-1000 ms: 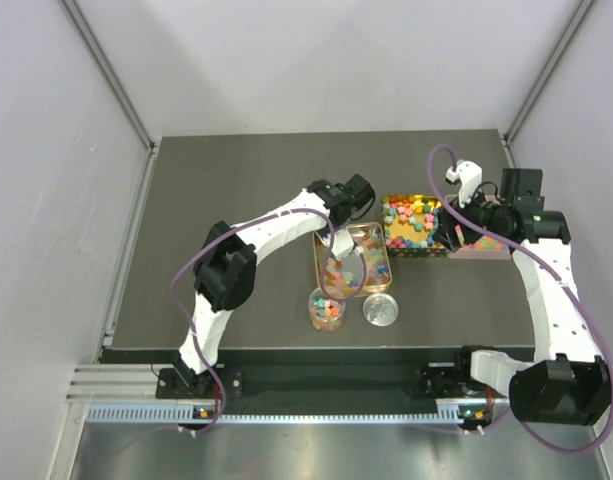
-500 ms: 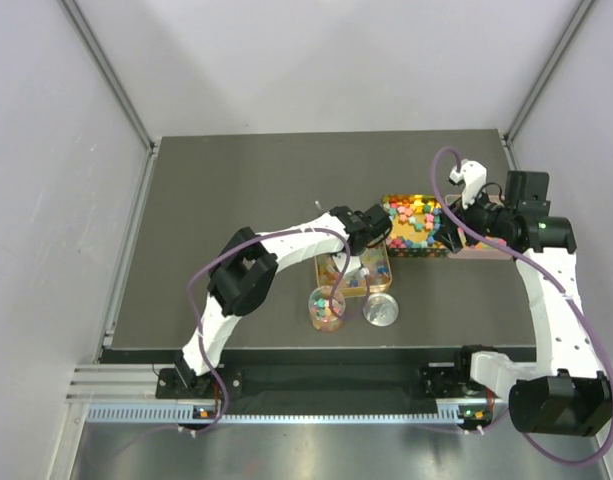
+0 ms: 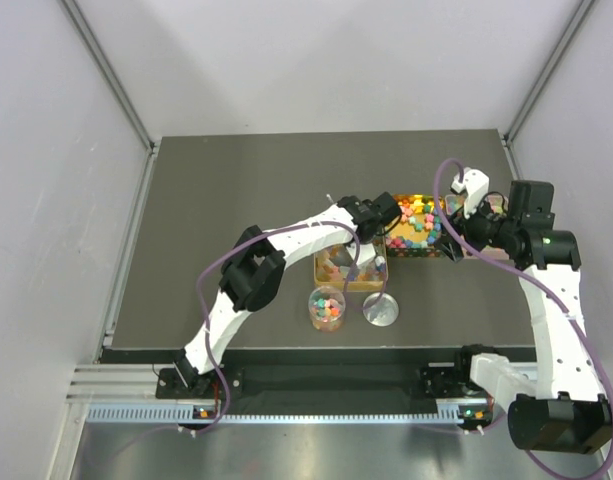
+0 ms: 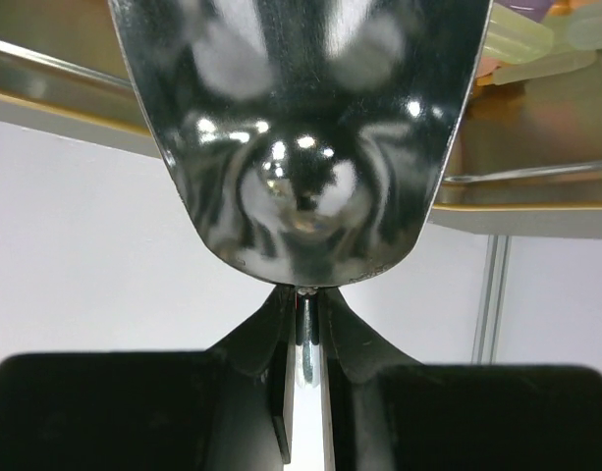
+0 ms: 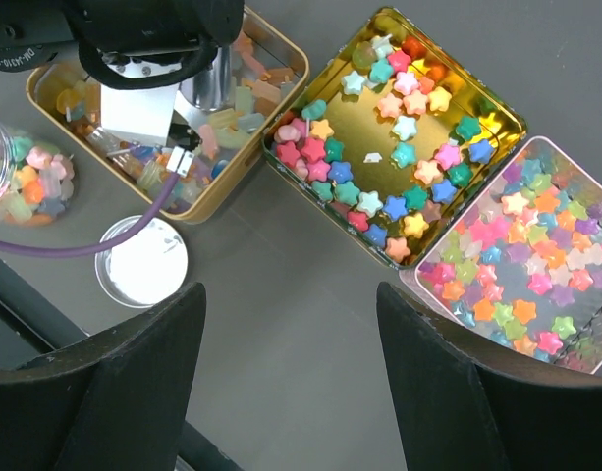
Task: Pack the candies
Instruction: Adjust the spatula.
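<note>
**Q:** Where do the arms stand?

**A:** The left tool is clenched on the thin handle of a shiny steel scoop. The scoop's bowl is down at the rectangular gold tin in the middle of the dark bench. The right tool is released and holds nothing, hovering to the right of that tin.

**Q:** And the sweets?

**A:** Small pale and mixed-colour candies lie loose in the rectangular tin. More fill a small clear jar just on the near side of the tin, with a round silver lid beside it. Star-shaped ones fill a square gold tin just right of the rectangular tin.

**Q:** How should the scoop be worked?

**A:** It likely needs to slide flat along the tin floor and lift level. It should then travel low to the jar and tip slowly over its narrow mouth, so that nothing spills onto the bench.
</note>
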You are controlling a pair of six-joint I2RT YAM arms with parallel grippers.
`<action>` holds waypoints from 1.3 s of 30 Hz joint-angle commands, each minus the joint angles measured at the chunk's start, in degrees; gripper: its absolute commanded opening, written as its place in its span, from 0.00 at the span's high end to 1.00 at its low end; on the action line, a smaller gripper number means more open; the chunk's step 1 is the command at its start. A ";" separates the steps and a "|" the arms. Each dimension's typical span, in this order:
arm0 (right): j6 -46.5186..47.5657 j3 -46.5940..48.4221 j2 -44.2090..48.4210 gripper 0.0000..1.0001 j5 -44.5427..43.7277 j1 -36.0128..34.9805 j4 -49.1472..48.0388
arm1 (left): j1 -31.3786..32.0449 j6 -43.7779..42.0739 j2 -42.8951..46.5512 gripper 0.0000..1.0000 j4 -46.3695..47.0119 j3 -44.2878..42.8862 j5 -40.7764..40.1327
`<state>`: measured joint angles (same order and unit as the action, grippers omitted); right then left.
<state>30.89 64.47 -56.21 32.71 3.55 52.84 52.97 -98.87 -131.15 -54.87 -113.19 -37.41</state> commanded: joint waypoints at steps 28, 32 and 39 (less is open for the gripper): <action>-12.49 6.54 -13.66 0.30 17.29 0.49 -10.20 | -9.02 29.60 15.49 1.00 -5.34 -17.50 35.02; -20.25 9.88 -17.00 0.30 20.81 0.40 -16.97 | -9.02 34.70 16.54 1.00 -4.10 -18.48 39.41; -25.97 15.16 -20.52 0.30 24.07 0.05 -21.20 | -8.24 38.75 17.60 1.00 -2.17 -16.89 41.54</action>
<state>10.04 76.20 -76.05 52.60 3.90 37.01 44.23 -64.31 -117.47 -61.30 -130.28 0.69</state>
